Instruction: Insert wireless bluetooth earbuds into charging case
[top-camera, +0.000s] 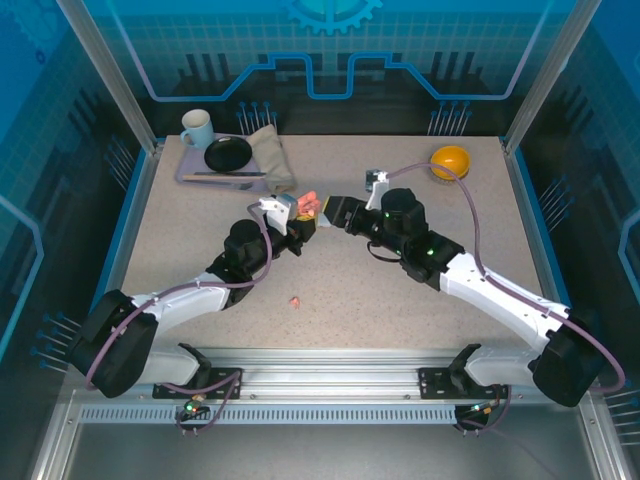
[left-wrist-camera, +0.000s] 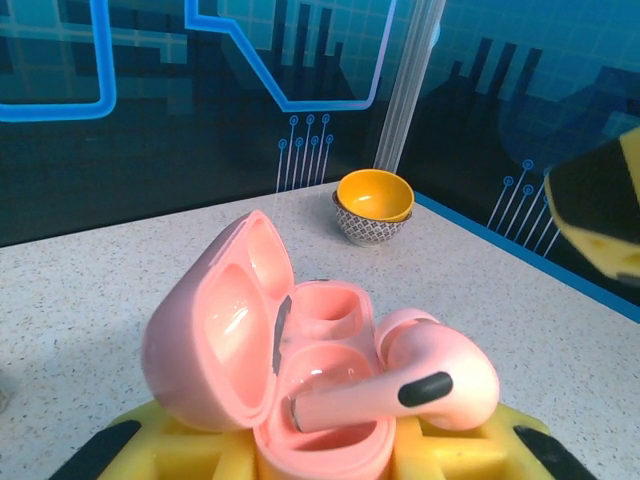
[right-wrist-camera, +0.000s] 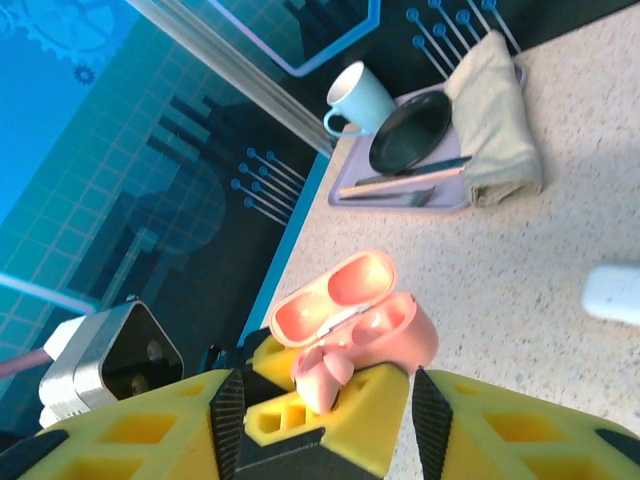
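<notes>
The open salmon-pink charging case (left-wrist-camera: 215, 320) is pinched between the yellow fingers of the left gripper (left-wrist-camera: 320, 455) and is held over the middle of the table (top-camera: 180, 220), with its lid tipped back to the left. A salmon-pink earbud (left-wrist-camera: 420, 385) lies crosswise over the near socket. Its stem points into the case and its rounded head hangs out over the right rim, so it is judged not to be seated. The far socket appears vacant. The right gripper (right-wrist-camera: 322, 445) is partly open and carries nothing. It is placed just to the right of the case, and in its own wrist view its fingers are seen on either side of the case.

For the step to be done well, the case should be held steady and level by the left gripper. The earbud should be taken lightly by its head, turned upright, and lowered stem first straight into the socket. Sideways pushing should be avoided, since the earbud could be flicked off the rim, and the lid must not be knocked shut. A second salmon-pink earbud (top-camera: 295, 299) lies on the table nearer the arm bases and is left to be fetched next.
</notes>
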